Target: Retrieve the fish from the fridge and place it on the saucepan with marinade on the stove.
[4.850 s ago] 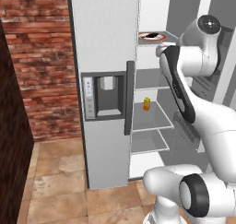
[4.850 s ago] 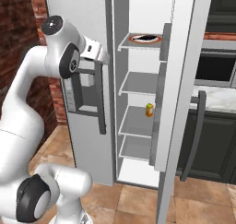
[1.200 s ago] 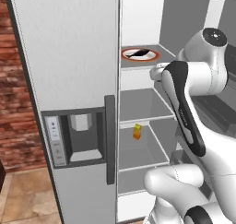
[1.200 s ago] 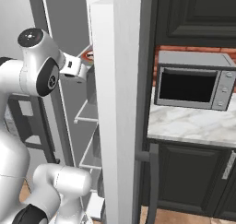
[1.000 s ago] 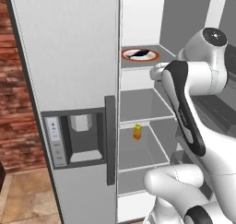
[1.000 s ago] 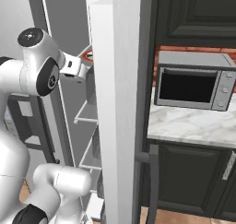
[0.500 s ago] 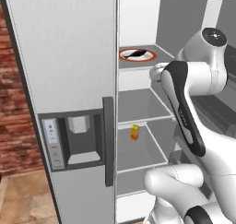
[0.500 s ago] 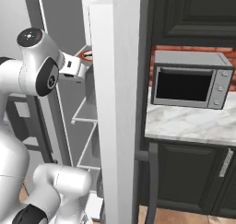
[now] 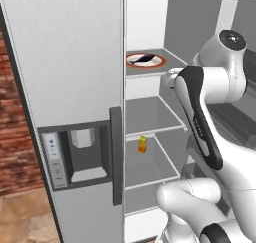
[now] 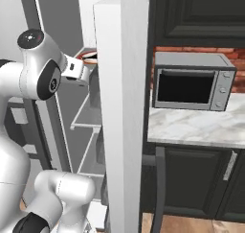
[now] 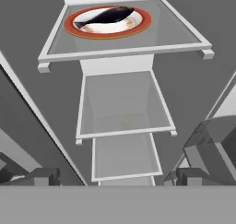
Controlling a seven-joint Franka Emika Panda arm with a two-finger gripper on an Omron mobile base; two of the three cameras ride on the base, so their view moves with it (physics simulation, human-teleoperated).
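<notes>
Since a second ago my base has crept a little closer to the tall light-grey two-door fridge: the whole picture has slid slightly in both base views, while the things on the shelves sit where they were. One door stands open, and the small flat dark-grey and whitish fish lies on a white plate with an orange-red rim on the upper white shelf, towards its back.

My fingers are spread as wide as they go and hold nothing. They hang just outside the shelf's front edge, well short of the fish.

I judge the fish light, limp and probably slippery, so a hard pinch at the tail would likely let it slide or droop. I would take it across the middle of the body, closing on its narrow sides, and lift straight up so the plate is not dragged along.

A small yellow-orange upright item stands two shelves lower and is no concern of mine. In the right base view the open door's edge covers most of the fridge interior, leaving just a sliver of the plate's rim. Beside it a grey microwave sits on a marble tabletop. How thick the fish is I cannot make out
</notes>
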